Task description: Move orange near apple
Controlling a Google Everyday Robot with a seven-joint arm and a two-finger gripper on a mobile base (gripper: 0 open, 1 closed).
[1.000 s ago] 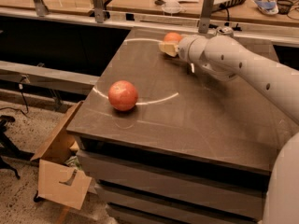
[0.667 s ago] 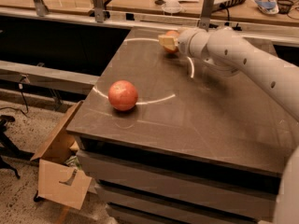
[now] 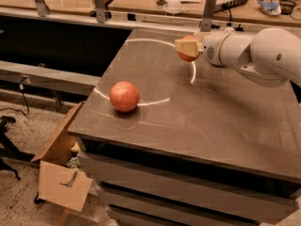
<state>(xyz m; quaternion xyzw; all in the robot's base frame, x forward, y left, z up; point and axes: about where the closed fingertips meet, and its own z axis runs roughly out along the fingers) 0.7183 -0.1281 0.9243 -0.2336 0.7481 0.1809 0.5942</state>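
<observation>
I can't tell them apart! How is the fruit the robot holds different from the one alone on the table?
The orange is plain orange; the apple is pinkish-red with pale streaks. The orange is held in the gripper at the far side of the table, half hidden; the apple rests free near the front left edge. The apple looks bigger than the orange. Both are round.
</observation>
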